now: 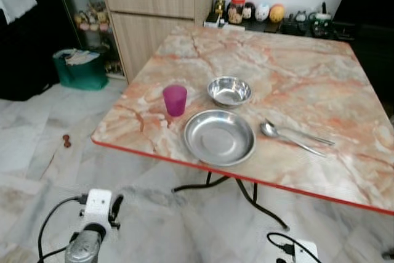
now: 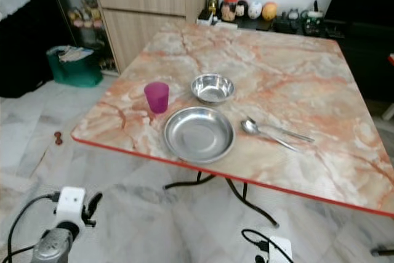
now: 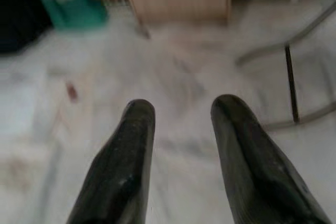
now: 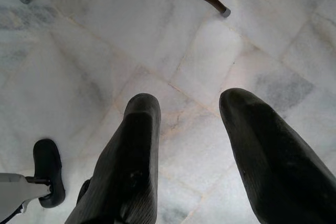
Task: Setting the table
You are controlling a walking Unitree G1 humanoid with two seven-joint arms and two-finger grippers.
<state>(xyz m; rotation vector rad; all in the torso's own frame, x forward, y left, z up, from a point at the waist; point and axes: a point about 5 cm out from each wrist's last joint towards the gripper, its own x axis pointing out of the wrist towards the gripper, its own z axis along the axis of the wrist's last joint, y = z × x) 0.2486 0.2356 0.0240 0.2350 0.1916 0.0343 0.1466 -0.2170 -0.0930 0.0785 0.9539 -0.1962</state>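
Two pincers low (both open) | plate (image 1: 220, 137), bowl (image 1: 229, 91), cup (image 1: 175, 100) on table (image 1: 308, 78)

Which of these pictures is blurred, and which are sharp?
Left wrist view: soft and smeared, the left pincer open above a blurred floor. Right wrist view: sharp, the right pincer open above crisp tiles. Left eye view: clear, the plate well lit.

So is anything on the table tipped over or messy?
Nothing stands out. The pink cup stands upright, the small steel bowl and the steel plate sit flat, and the spoon lies beside the plate on the marble table. No spills show.
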